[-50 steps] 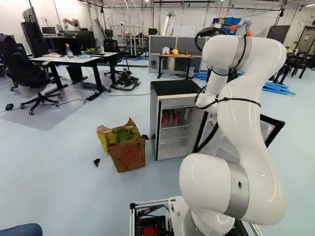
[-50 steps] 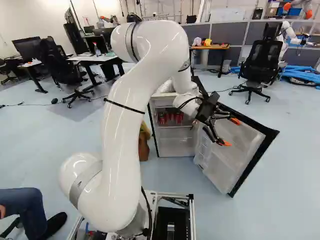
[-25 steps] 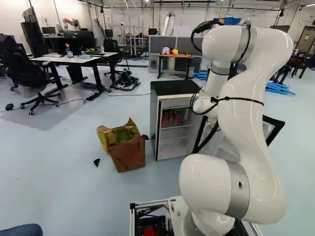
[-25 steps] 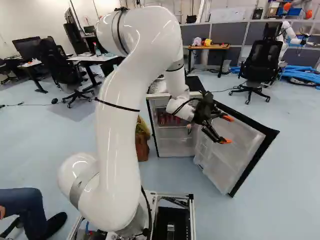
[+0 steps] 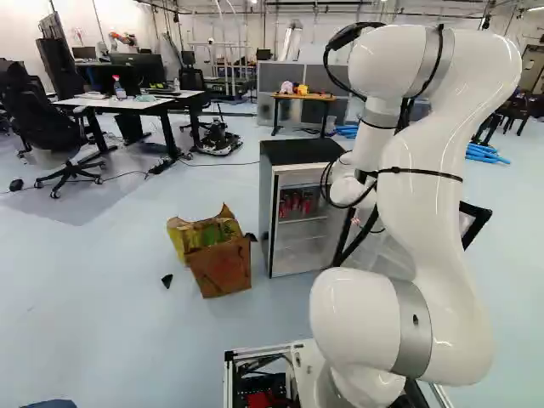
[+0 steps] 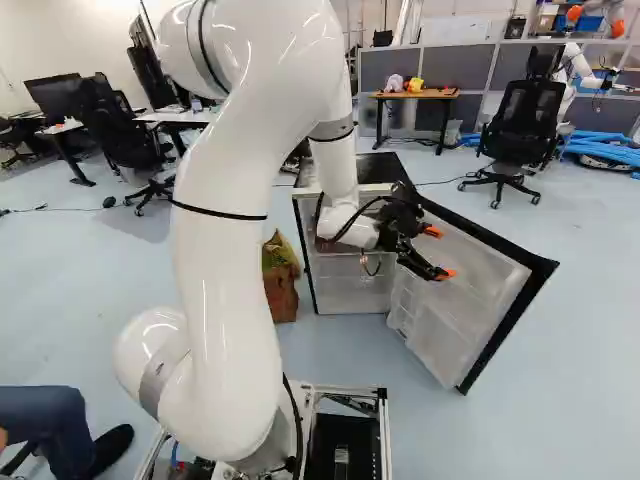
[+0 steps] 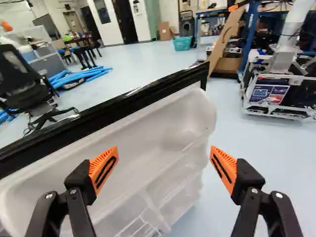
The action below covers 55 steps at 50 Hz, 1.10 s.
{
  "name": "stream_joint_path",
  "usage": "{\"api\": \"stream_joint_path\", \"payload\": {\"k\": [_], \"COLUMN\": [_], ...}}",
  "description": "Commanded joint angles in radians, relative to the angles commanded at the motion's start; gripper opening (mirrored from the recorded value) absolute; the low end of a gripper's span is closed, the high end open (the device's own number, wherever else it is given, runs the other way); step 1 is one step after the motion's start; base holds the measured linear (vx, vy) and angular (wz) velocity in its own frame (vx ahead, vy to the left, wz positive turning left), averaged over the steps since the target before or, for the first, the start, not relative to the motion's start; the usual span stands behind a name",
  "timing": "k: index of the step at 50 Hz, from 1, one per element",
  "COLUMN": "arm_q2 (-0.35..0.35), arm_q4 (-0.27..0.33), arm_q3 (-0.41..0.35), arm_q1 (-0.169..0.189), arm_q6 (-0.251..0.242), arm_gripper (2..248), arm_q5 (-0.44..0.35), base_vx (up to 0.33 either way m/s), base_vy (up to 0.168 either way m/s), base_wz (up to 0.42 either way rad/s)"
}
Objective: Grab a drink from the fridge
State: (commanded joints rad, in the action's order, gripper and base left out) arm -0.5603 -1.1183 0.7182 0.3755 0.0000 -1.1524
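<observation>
By the fridge door (image 6: 470, 325), the gripper (image 7: 164, 150) (spread wide, holding nothing) should back clear before turning to the cans (image 5: 296, 202).

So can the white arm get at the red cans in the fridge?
Probably, once it turns. The fridge door is open, the red cans are in plain sight, and the gripper is open and empty, but it points at the door's inside.

Arm (image 6: 220, 280) bent fwd w/ pincer (image 6: 440, 253) spread.
</observation>
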Motion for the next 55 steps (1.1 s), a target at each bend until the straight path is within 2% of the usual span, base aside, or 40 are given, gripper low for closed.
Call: {"api": "stream_joint_path", "payload": {"k": [34, 44, 55], "arm_q2": [0.137, 0.163, 0.165], "arm_q4": [0.359, 0.462, 0.58], "arm_q3": [-0.207, -0.244, -0.247], "arm_q1": [-0.064, -0.07, -0.07], "arm_q6": [0.0, 0.0, 0.0], "arm_gripper": [247, 247, 247], "arm_q5": [0.0, 0.0, 0.0], "base_vx": [0.0, 0.0, 0.0], "base_vy": [0.0, 0.0, 0.0], "base_wz": [0.0, 0.0, 0.0]}}
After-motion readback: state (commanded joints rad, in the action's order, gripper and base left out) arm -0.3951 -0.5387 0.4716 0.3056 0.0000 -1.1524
